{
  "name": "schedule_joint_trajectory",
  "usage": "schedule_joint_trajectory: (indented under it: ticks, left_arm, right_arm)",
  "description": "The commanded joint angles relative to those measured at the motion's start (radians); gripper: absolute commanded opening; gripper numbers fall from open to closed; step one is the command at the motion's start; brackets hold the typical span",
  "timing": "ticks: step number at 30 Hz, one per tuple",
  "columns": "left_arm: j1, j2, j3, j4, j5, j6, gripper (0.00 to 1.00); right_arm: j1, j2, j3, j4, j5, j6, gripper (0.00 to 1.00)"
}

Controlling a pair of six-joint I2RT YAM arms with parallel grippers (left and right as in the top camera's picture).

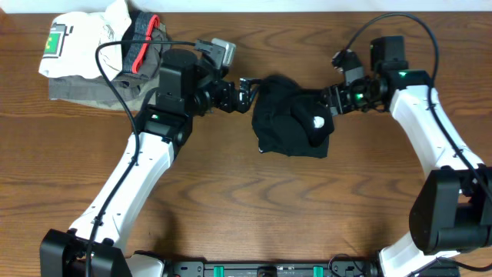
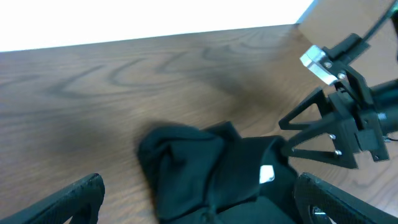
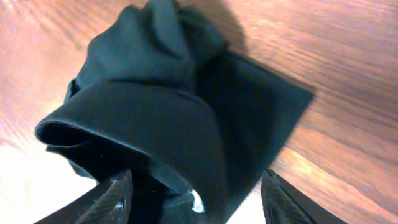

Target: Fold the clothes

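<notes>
The black garment (image 1: 290,119) lies crumpled in a loose heap on the wooden table (image 1: 231,200), its small white tag (image 1: 317,121) facing up on the right side. My left gripper (image 1: 244,92) is at the garment's upper left edge. In the left wrist view its fingers (image 2: 205,211) are spread wide, with the black cloth (image 2: 199,168) lying between them. My right gripper (image 1: 332,100) is at the garment's upper right edge. In the right wrist view it (image 3: 199,205) is open, with a raised fold of the cloth (image 3: 161,118) between its fingers.
A pile stands at the back left: a white garment with a green patch (image 1: 58,42) on folded grey garments with red trim (image 1: 142,38). The left arm's cable loops over that pile. The table's far edge (image 1: 254,11) runs well behind both grippers.
</notes>
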Motion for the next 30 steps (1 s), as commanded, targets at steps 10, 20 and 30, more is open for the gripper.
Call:
schedule_joint_trajectory:
  ticks: [10,20,30]
  left_arm:
    - [0.003,-0.001,0.007,-0.059,-0.006,0.077,0.98]
    - [0.003,0.016,0.007,-0.073,-0.048,0.077,0.98]
    - [0.003,0.022,0.007,-0.082,-0.048,0.108,0.98]
  right_arm:
    - [0.019,0.09,0.02,0.104,0.05,0.011,0.01]
    - [-0.116,0.141,0.036,0.085,0.05,0.048,0.01]
    - [-0.134,0.301,0.039,0.094,0.05,0.049,0.55]
